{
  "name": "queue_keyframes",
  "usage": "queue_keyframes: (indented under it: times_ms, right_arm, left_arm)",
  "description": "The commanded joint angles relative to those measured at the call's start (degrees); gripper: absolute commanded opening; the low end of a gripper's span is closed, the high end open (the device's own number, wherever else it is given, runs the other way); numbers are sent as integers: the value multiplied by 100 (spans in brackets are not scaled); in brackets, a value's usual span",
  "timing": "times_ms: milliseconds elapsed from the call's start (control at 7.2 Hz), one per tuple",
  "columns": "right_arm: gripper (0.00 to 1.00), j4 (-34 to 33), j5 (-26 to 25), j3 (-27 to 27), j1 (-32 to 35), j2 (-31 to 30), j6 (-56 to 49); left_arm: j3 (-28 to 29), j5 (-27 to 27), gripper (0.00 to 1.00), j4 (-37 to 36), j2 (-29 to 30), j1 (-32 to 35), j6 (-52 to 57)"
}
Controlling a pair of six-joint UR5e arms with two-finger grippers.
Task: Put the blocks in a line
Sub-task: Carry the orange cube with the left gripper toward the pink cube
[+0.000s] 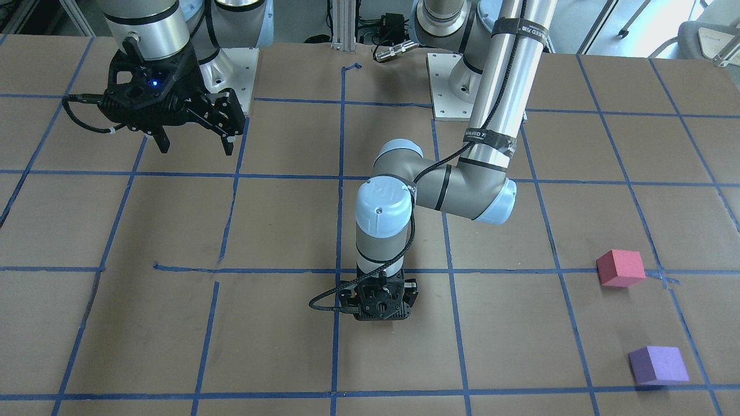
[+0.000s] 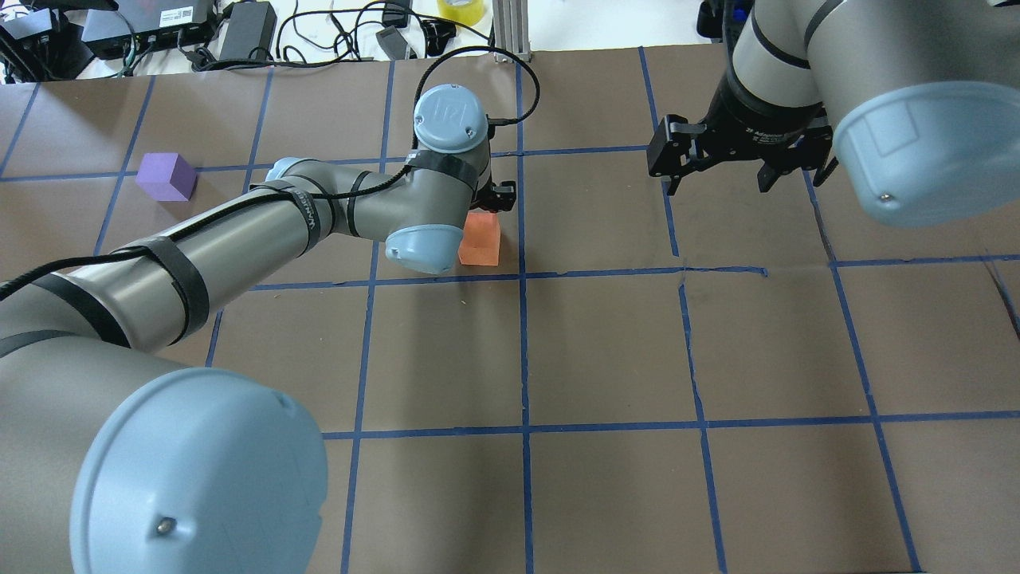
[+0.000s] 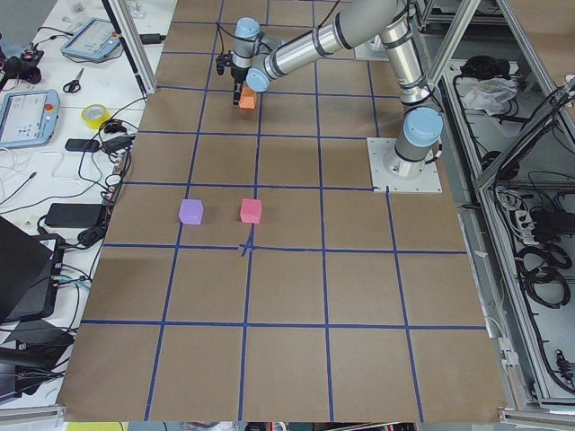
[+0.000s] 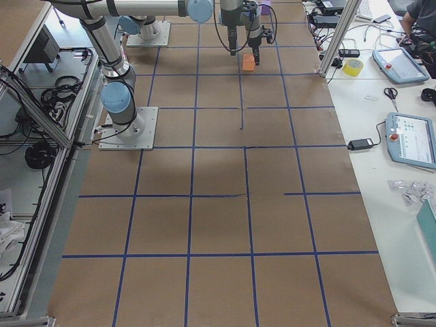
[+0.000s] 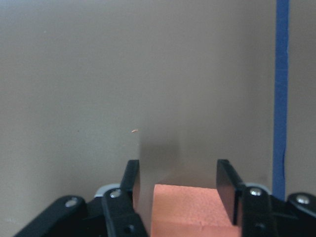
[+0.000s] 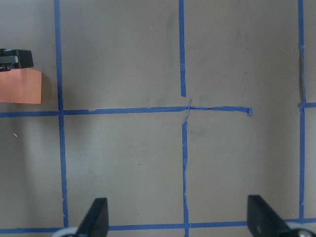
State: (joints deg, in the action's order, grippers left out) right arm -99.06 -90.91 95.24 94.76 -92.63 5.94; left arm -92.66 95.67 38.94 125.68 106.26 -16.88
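Note:
The orange block (image 2: 480, 241) sits on the table near its middle, beside a blue tape line. My left gripper (image 5: 178, 165) points straight down over it, open, its fingers on either side of the orange block (image 5: 190, 210), with a gap showing at one finger. In the front-facing view the left gripper (image 1: 381, 316) hides this block. The red-pink block (image 1: 620, 267) and the purple block (image 1: 658, 364) lie apart on my left side of the table. My right gripper (image 2: 717, 171) hangs open and empty above the table, well to the right of the orange block (image 6: 19, 86).
A blue tape grid (image 2: 524, 351) covers the brown table. Cables, power bricks and a yellow tape roll (image 2: 460, 9) lie beyond the far edge. The arms' base plates (image 1: 457, 86) are at the robot's side of the table.

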Motion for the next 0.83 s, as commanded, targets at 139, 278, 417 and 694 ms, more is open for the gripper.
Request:
queue_keyframes:
  times_ms: [139,278,417,694]
  right_arm:
    - [100,253,38,12,-1,-53,22]
    - [100,247,4,12,-1,-54,22]
    - [100,255,-58,12,-1,-54,22]
    - [100,282,-67,21,-1,-54,31]
  left_arm:
    - [46,-30,100,8,-34,0,-96]
    - [-50,-22,100,-9,35,0,-139]
    - [-251,-57,100,-105,-25,0,-262]
    - [-437,-321,100,-387,-96,35,-377]
